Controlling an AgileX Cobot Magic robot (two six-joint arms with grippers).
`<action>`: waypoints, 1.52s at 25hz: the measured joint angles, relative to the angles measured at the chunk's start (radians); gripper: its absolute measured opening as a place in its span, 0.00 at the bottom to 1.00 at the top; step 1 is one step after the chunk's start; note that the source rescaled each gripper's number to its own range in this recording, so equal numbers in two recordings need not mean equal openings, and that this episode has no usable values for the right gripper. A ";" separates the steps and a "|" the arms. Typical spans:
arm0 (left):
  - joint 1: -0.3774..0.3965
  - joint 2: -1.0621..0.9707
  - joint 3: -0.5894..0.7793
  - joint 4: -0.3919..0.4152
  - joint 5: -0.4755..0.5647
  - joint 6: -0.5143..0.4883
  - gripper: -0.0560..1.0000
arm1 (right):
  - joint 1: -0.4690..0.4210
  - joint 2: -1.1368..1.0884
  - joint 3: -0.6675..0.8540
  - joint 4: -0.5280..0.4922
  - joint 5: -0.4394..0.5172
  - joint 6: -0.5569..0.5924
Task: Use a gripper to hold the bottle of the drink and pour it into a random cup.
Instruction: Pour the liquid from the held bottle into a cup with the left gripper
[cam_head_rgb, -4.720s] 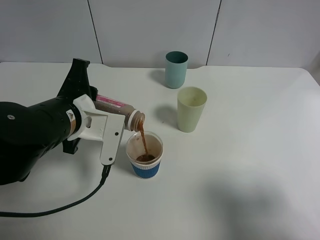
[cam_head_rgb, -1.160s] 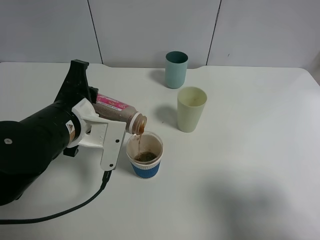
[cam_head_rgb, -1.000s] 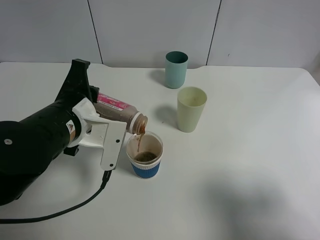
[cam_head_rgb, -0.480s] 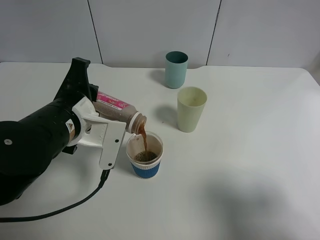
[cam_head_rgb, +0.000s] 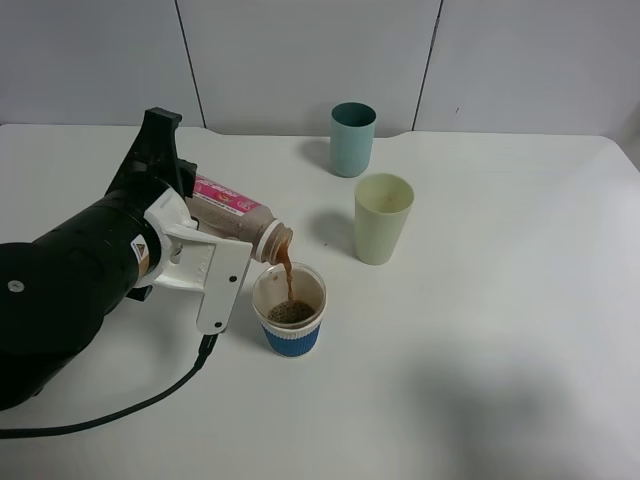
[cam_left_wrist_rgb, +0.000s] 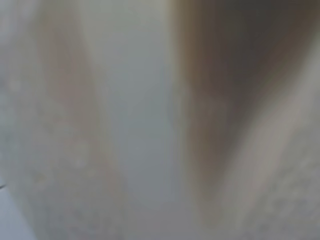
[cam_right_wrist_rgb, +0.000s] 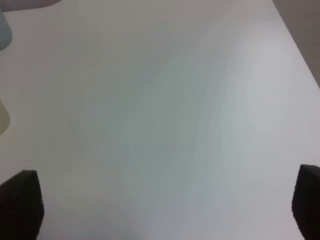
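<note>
- Exterior high view: the bottle of the drink (cam_head_rgb: 235, 215) is seen left of centre, tipped with its mouth toward the lower right and clamped in the left gripper (cam_head_rgb: 195, 215).
- A thin brown stream (cam_head_rgb: 286, 275) is being poured from the neck into the cup (cam_head_rgb: 290, 312), which stands upright just below the bottle mouth, near the centre of the frame.
- Dark liquid is seen at the cup's bottom and brown liquid is seen in the bottle, so the pour is judged to be under way, not finished.
- The pale green cup (cam_head_rgb: 383, 217) and the teal cup (cam_head_rgb: 352, 138), above and right of centre, are well apart from the stream.
- Left wrist view: only blur is shown, and nothing can be made out.
- Right wrist view: the right gripper (cam_right_wrist_rgb: 165, 202) is seen with dark fingertips (cam_right_wrist_rgb: 22, 205) spread wide over the bare table (cam_right_wrist_rgb: 165, 100), and nothing is held.
- What is judged left to do: the pour is to be finished and the bottle righted and set down.
</note>
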 joint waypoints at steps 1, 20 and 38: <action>0.000 0.000 0.000 0.000 0.001 0.000 0.05 | 0.000 0.000 0.000 0.000 0.000 0.000; 0.000 0.000 0.000 0.016 0.005 0.002 0.05 | 0.000 0.000 0.000 0.000 0.000 0.000; 0.000 0.000 0.000 0.036 0.026 0.002 0.05 | 0.000 0.000 0.000 0.000 0.000 0.000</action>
